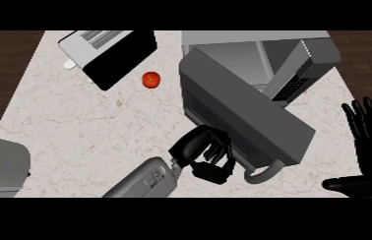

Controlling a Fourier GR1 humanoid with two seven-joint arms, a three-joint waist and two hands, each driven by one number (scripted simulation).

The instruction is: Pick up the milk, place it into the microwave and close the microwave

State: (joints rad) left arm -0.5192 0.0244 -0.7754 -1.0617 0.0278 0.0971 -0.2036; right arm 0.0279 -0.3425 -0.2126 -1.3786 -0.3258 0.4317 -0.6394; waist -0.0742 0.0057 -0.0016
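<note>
Two hands show. The left hand (205, 153), at about six o'clock in the view, has its fingers curled against the outer face of the microwave door (243, 118), near the door's handle (265, 173); whether it grips anything I cannot tell. The right hand (357, 135) rests open at four o'clock, fingers up. The microwave (291, 52) stands at one o'clock with its door swung wide over the bench (94, 131).

The milk is nowhere to be made out: it may sit inside, but the door and walls hide the cavity floor. The risk, as I judge it: the curled fingers could snag the handle or slide off, leaving the door ajar. A red tomato (151, 79) lies at eleven o'clock beside a tilted grey and black appliance (109, 54) of unclear kind.
</note>
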